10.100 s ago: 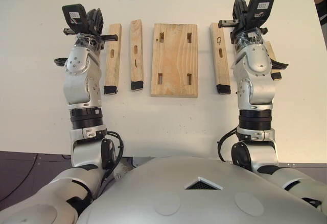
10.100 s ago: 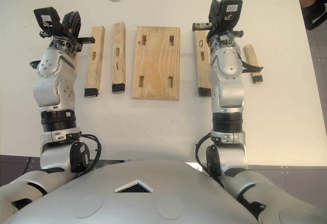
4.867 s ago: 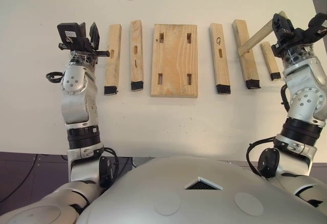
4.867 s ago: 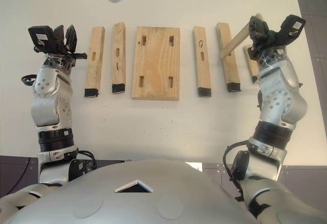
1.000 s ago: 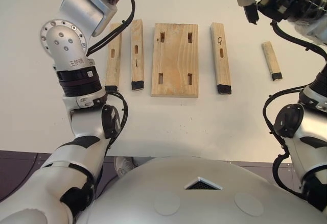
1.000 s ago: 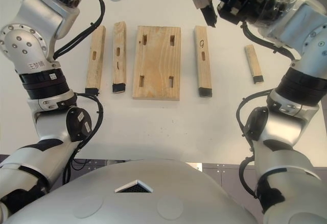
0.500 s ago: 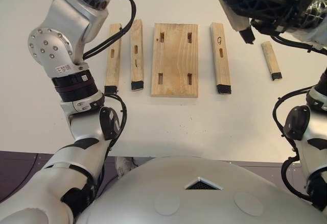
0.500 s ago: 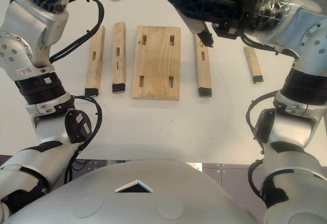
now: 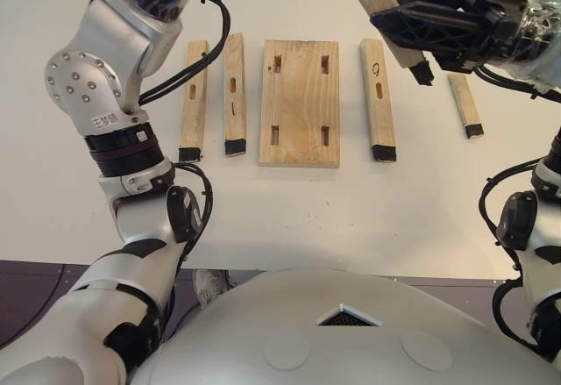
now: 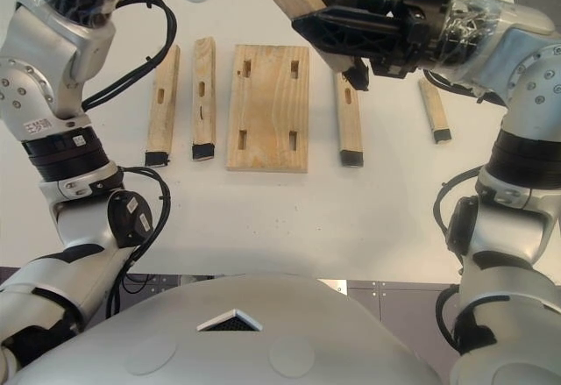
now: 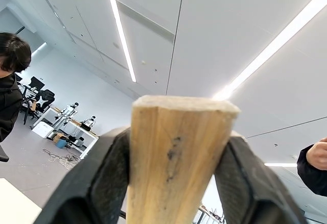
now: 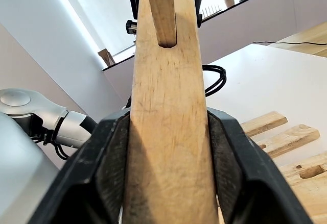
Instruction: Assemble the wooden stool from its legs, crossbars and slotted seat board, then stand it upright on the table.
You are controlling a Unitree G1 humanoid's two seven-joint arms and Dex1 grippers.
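- Joining a crossbar to a leg in mid-air looks like the step in hand, with both arms raised above the table.
- The right gripper has its jaws clamped on the leg's two sides. The slotted face is left bare and turned toward the other arm, so the slot stays reachable.
- The left gripper has its jaws closed on the crossbar near one end. The free length can then be pushed along its own axis.
- From the right wrist, the crossbar's tip sits at the leg's slot and seems to be entering. How deep it sits I cannot tell.
- The held leg hangs tilted over the table, black foot downward, above the far end of another leg.
- Laid out flat for later steps are the seat board in the middle and two more legs to its left. A short crossbar lies to the right.
- Nothing is fitted to the seat yet, so the task seems to be at an early stage.
- Keeping bar and slot in line matters, since a skewed push could jam the tip.
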